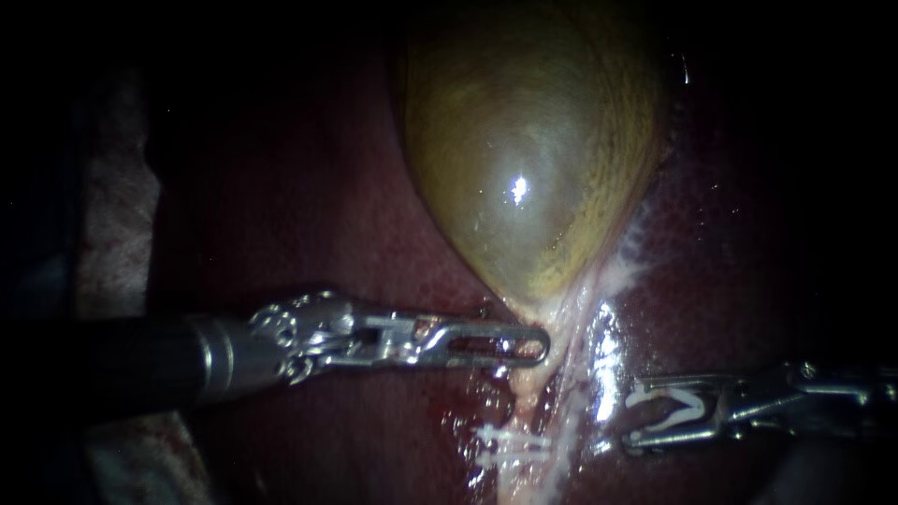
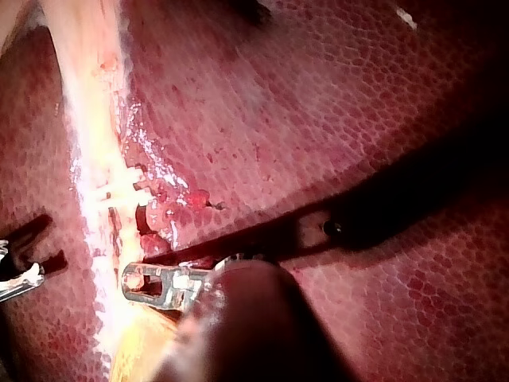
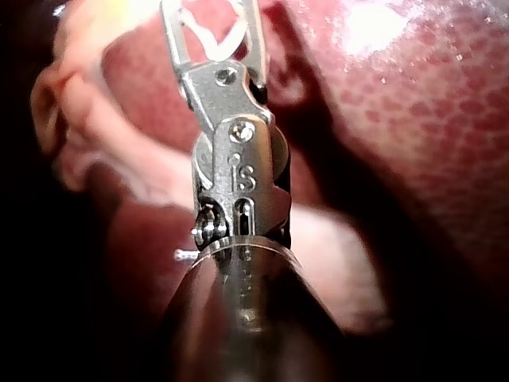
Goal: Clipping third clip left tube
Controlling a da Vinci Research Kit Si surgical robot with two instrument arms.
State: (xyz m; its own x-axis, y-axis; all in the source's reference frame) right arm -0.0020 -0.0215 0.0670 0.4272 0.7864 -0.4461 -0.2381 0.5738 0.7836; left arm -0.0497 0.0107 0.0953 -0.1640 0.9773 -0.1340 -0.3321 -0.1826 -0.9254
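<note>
2 clips (image 1: 510, 440) on tube (image 1: 528, 388); left instrument (image 1: 538, 344) jaws pinch tube below gallbladder (image 1: 524, 150); right instrument (image 1: 636, 418) jaws hold white clip (image 1: 669, 410).

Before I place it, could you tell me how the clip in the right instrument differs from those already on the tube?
The loaded clip is spread in a V, held between the right instrument's jaws, clear of the tube; the placed clips lie flat, shut across it. All are white.

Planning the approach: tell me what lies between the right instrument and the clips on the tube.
In the endoscope view, only a glistening strip of pale tissue lies between the right instrument and the clips on the tube.
</note>
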